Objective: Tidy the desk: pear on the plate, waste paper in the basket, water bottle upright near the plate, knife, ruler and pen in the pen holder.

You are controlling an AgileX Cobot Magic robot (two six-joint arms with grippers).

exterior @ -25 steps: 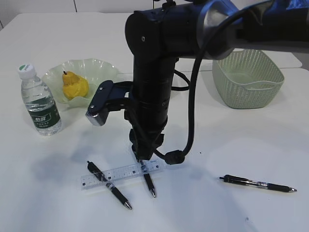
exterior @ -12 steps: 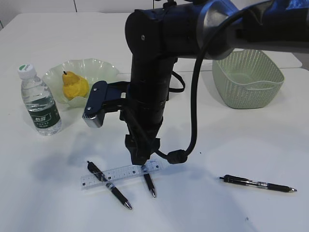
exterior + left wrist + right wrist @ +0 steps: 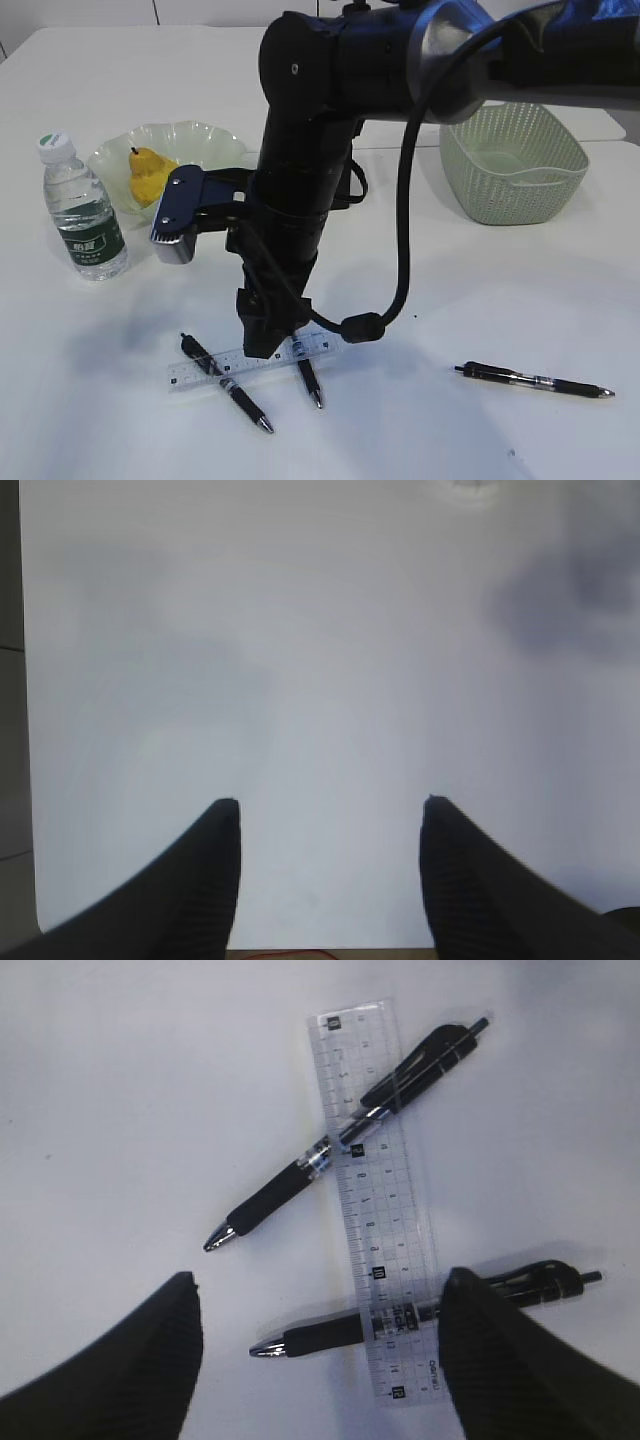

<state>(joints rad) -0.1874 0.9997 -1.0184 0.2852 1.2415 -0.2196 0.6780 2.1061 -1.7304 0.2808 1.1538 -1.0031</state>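
At far left the bottle (image 3: 82,208) stands upright just beside the plate (image 3: 200,140), and the pear (image 3: 153,176) sits in the plate, so those two jobs look done. No waste paper is in view, and the pen holder is mostly hidden behind the right arm.

In the middle, the ruler (image 3: 250,361) lies flat on the desk (image 3: 480,300) across two pens (image 3: 225,383), one (image 3: 308,379) near each end; none is stowed. The right gripper (image 3: 320,1345) hangs low over them, jaws spread wide and holding nothing, the ruler's near end between them. The left gripper (image 3: 330,865) is also spread and empty, above bare desk.

To the right a third pen (image 3: 535,381) lies alone, and the basket (image 3: 515,160) stands at the back.

Against the earlier frames, the right arm has swung left, off the right-hand pen and toward the ruler's middle, while its jaws widened. The ruler and pens have not moved.
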